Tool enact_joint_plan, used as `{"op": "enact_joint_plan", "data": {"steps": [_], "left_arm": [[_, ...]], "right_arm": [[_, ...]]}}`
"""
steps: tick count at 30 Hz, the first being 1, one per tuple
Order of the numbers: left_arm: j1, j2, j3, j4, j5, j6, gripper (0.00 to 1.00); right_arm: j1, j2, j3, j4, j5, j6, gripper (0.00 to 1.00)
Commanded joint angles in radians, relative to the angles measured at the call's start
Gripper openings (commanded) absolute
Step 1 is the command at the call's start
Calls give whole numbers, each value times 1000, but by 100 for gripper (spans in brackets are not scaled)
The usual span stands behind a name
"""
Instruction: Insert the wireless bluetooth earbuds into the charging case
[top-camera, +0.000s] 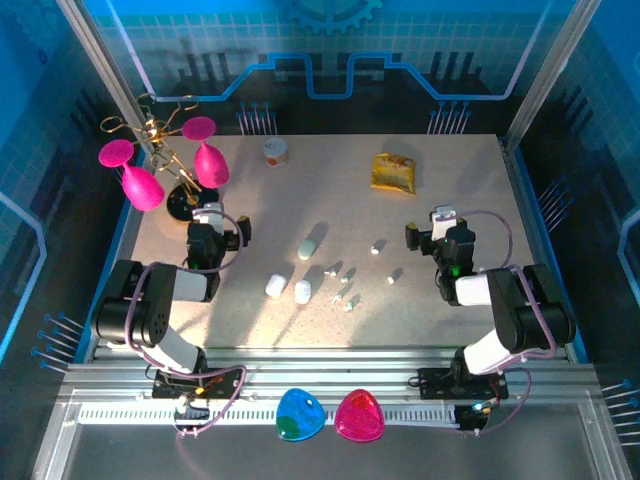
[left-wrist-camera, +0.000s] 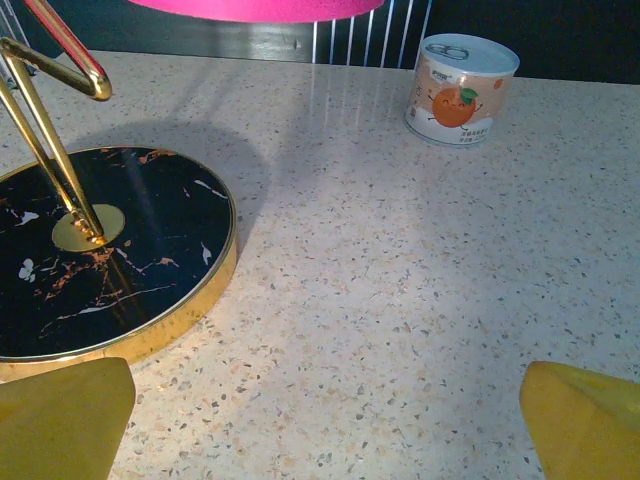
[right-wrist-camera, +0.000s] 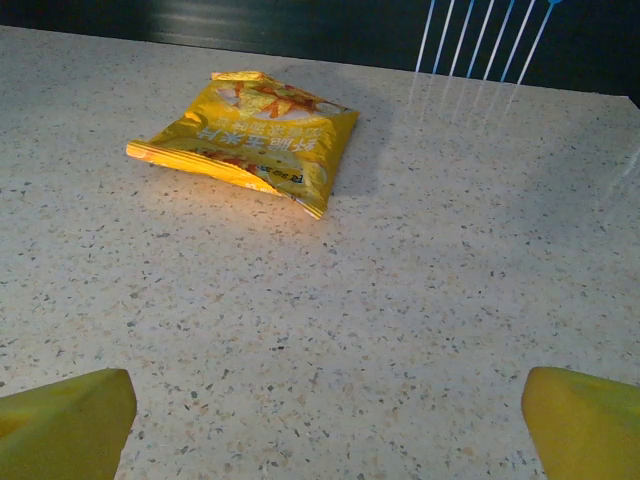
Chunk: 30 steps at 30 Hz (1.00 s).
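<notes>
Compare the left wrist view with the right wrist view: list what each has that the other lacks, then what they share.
Left wrist's own: an orange-labelled can, a black marbled stand base with a gold rim, and a pink glass edge at the top. Right wrist's own: a yellow snack bag. Shared: the speckled tabletop, and yellow tips of an open claw in the bottom corners: left claw, right claw.
</notes>
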Motion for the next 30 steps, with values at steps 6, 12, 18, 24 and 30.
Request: {"op": "enact_joint_plan", "data": {"steps": [6,12,18,24,30], "left_arm": [[8,-21,-11,-5,20,17,99],[8,-21,-11,-6,20,17,99],[8,-21,-11,-5,20,18,100],[8,-21,-13,-3,20,19,99],[8,-22,-15,2,21,20,99]], "right_arm": [[10,6,22,1,-7,-16,100],[10,5,22,2,-8,-16,100],[10,5,21,1,-8,-16,100],[11,5,22,1,-9,-16,100],[10,4,15,13,-11,-22,100]]}}
